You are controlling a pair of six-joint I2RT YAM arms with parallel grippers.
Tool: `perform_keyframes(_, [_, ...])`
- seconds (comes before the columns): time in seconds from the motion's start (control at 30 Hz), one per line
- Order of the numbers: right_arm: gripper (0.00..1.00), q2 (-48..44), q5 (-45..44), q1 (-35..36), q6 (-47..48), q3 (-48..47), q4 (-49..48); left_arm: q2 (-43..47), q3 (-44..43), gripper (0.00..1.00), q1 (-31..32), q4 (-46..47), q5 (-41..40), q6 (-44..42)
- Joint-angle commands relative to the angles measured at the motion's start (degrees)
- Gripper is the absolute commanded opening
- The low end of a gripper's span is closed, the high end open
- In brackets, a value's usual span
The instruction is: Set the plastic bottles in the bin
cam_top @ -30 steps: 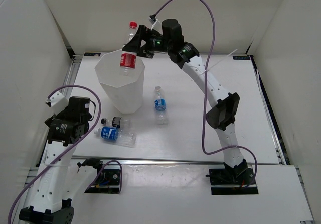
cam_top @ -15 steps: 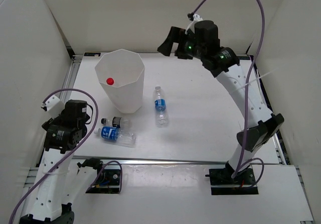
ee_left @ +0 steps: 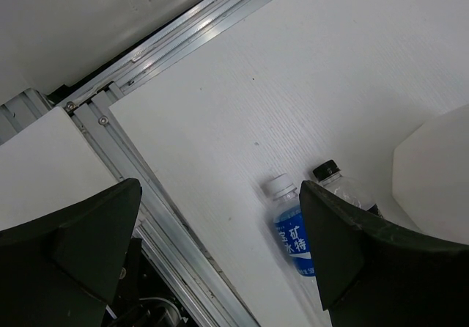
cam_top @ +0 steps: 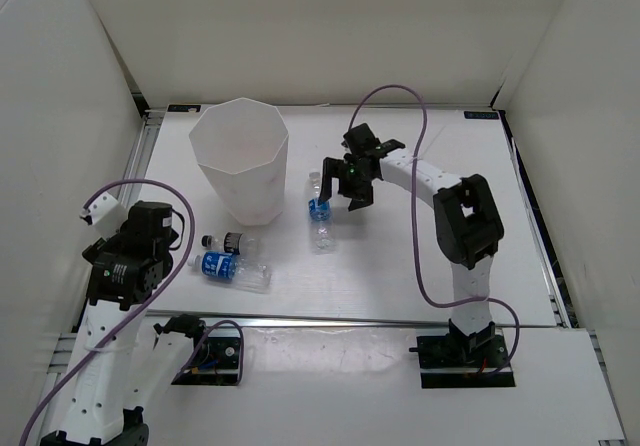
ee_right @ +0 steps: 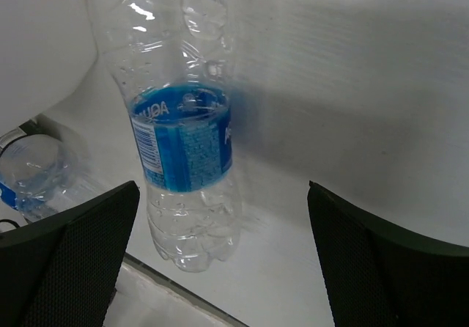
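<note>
**Right gripper spread above one bottle beside the bin**

The bin (cam_top: 243, 188) stands upright on the table (cam_top: 420, 256), on its left far part, with the open mouth up. Its contents cannot be made out in the top view.

Three plastic bottles lie on the table outside the bin:
- The first blue-labelled bottle (cam_top: 320, 212) lies just to the right of the bin, with its cap toward the far side.
- The second blue-labelled bottle (cam_top: 231, 269), with a white cap, lies near the bin on its near side.
- The dark-labelled bottle (cam_top: 229, 242), with a black cap, lies just beside the second blue-labelled bottle, between it and the bin.

The right gripper (ee_right: 221, 188) is positioned over the first blue-labelled bottle. Its jaws are spread wide and grip nothing. In the right wrist view the bottle lies between the two fingers.

The left gripper (ee_left: 220, 186) is positioned on the left, at the near side of the table, apart from the two bottles there. Its jaws are spread and empty.
</note>
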State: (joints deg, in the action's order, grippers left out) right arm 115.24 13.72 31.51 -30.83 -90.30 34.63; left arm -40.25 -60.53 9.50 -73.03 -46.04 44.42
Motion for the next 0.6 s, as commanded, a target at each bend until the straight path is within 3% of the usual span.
perform_keyframes(0.0, [0.99, 0.1, 2.4, 1.7, 1.6, -2.9, -2.6, 0.9, 0.2, 1.0, -0.3, 0.4, -0.2, -0.3])
perform_keyframes(0.2, [0.99, 3.1, 2.4, 2.9, 1.6, -4.7, -2.6, 1.4, 1.9, 1.0, -0.3, 0.4, 3.2, 1.6])
perform_keyframes(0.43, [0.97, 8.5, 1.9, 2.9, 0.2, -9.5, -0.1, 0.9, 1.4, 1.0, -0.3, -2.6, 1.7, 5.0])
perform_keyframes(0.57, [0.85, 14.8, 4.5, 2.2, 0.1, -15.4, 6.2, 0.9, 1.4, 1.0, -0.3, -2.6, 1.7, 5.0])
